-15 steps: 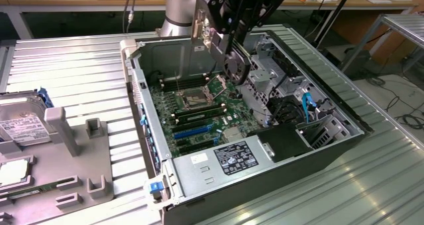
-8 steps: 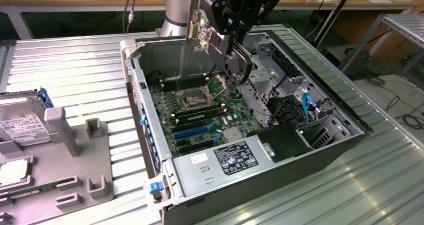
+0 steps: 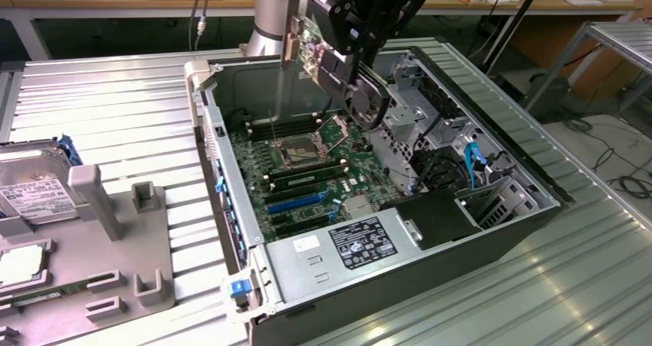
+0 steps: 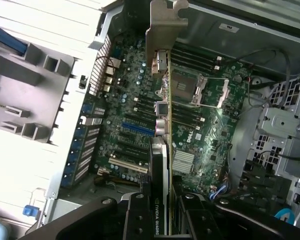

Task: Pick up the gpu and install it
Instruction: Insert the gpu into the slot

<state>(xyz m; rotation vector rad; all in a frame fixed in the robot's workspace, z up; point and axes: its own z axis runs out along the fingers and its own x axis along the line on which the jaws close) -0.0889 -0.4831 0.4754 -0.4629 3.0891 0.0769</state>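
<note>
Over at nine o'clock in the exterior view, a grey plastic holding fixture [image 3: 91, 197] on the ribbed metal desk [image 3: 122, 94] holds a silver labelled hard drive [image 3: 33, 189]. Moving right, we see the open black computer case [image 3: 346, 308], its green motherboard [image 3: 352, 182] exposed. At twelve o'clock the jaws are part closed on the gpu [image 3: 341, 69], a flat green card with black cooler, round fan and silver end bracket, hanging above the board. We judge pickup done, seating left.
</note>
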